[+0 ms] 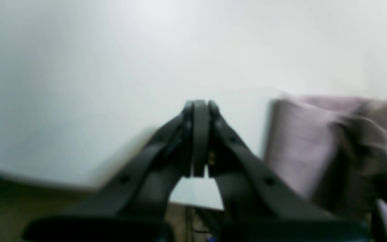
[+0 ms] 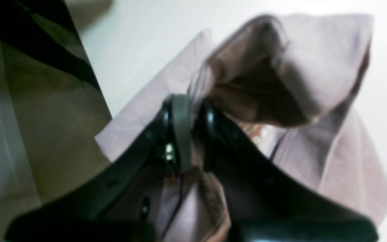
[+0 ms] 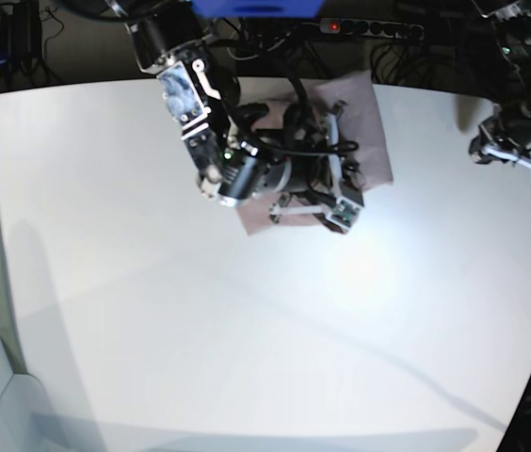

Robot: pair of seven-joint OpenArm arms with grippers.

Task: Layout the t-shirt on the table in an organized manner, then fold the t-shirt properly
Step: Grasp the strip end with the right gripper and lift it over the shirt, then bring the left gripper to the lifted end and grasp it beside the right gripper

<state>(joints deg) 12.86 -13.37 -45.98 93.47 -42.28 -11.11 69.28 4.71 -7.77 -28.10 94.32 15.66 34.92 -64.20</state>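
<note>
The mauve t-shirt [image 3: 371, 132] lies bunched in a folded heap near the far edge of the white table [image 3: 247, 330]. My right gripper [image 2: 188, 112] is shut on a fold of the shirt [image 2: 314, 67], and a flap of cloth stands lifted beside the fingers. In the base view my right arm [image 3: 247, 169] hangs over the shirt and hides its middle. My left gripper [image 1: 200, 107] is shut and empty over bare table [image 1: 113, 67], with the shirt [image 1: 301, 141] to its right and apart from it. My left arm [image 3: 520, 122] is at the far right.
A power strip and cables [image 3: 369, 28] lie behind the table's far edge. The table edge and brown floor [image 2: 45, 117] are close beside the shirt in the right wrist view. The table edge [image 1: 45, 178] also runs below my left gripper.
</note>
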